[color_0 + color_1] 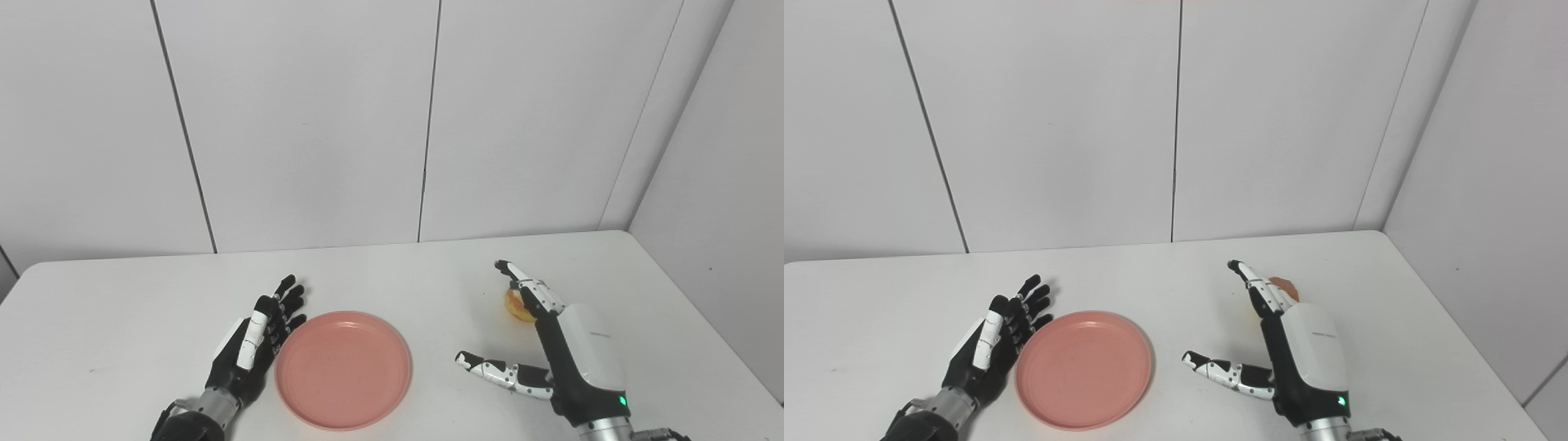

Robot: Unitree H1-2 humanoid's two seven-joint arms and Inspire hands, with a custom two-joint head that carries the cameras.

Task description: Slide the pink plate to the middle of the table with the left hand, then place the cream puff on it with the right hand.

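The pink plate (343, 367) lies flat and empty on the white table (122, 318), near the front middle. My left hand (254, 343) rests edge-on against the plate's left rim, fingers straight and apart, holding nothing. The cream puff (516, 308), small and golden, sits on the table to the right. My right hand (551, 343) stands just in front of it and to its right, open, fingers reaching past the puff and thumb spread out to the left. In the right eye view the right hand (1292, 349) hides most of the cream puff (1283, 285).
White wall panels stand behind the table, and a side wall runs close along the right edge. The table's rounded far right corner (618, 236) lies beyond the puff. Bare tabletop stretches between the plate and my right hand.
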